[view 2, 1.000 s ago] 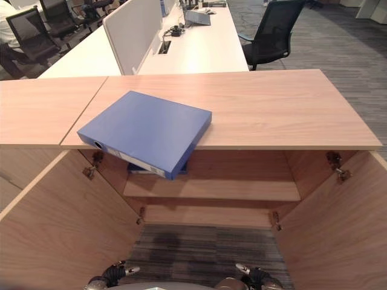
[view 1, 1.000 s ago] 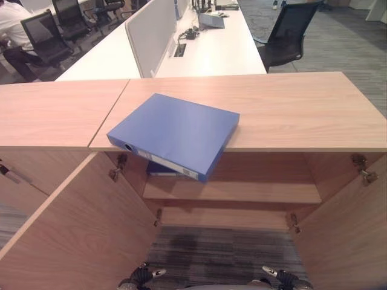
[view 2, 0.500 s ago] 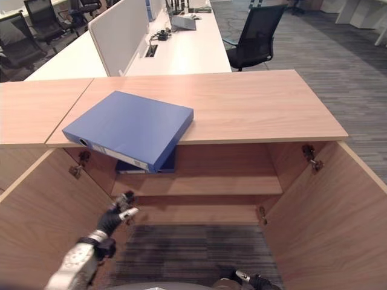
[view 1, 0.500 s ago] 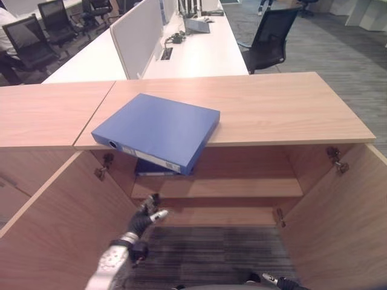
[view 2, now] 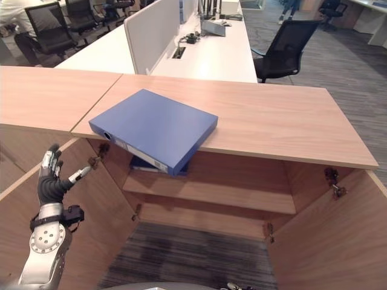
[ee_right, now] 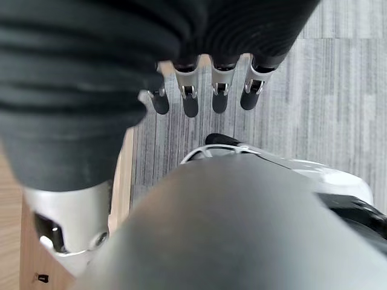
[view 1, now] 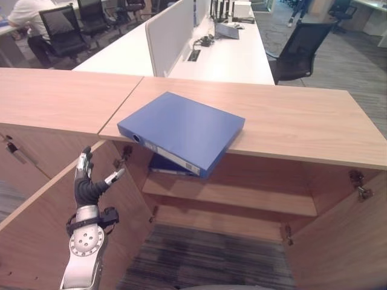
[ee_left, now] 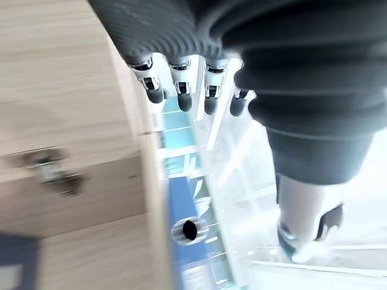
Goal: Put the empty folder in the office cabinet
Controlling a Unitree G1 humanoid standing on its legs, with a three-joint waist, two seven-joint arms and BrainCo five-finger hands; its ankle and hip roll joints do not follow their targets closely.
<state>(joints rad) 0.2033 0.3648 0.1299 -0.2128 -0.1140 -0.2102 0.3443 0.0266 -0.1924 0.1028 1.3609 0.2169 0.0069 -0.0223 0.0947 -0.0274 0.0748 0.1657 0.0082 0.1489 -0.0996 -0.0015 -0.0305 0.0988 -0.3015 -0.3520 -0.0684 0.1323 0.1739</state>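
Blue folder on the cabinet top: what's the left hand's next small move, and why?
Probably reach the left hand up and forward to the blue folder's spine corner. The folder lies flat on the cabinet top, one corner overhanging the open compartment, and nothing holds it. The hand is open, raised beside the open left door, apart from the folder. The right hand hangs open, low.

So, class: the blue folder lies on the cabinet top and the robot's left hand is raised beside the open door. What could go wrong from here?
1. The blue folder overhangs the front edge of the cabinet top; a nudge from the open left hand could tip it off.
2. Another folder already lies on the upper shelf below, so the new one may catch on it.
3. The left hand is close to the open left door and might bump it.
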